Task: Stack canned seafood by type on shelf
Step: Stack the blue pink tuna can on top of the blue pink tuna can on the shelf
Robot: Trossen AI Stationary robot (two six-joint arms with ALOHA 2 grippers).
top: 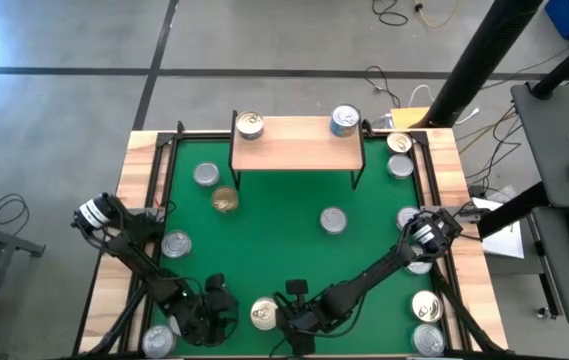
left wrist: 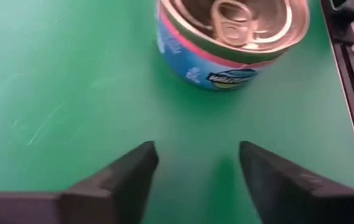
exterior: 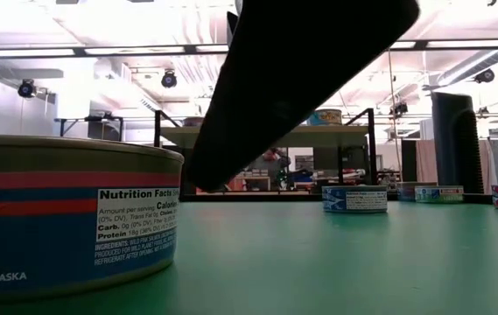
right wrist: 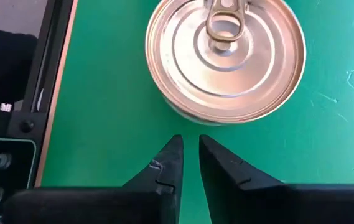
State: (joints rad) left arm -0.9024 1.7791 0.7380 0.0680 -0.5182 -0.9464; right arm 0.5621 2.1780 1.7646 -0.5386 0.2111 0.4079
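2 silver-topped tins [top: 249, 124] [top: 344, 121] sit on the light-wood shelf [top: 297, 143].

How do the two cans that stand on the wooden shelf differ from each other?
The round tin with the silver top stands at the left end of the light-wood shelf on black legs, while the round tin with the silver top and bluish side stands near its right end. Their tops match in colour, both silver. Blue shows on the right one's side; none is visible on the left one. Both stand upright, unstacked, each alone.
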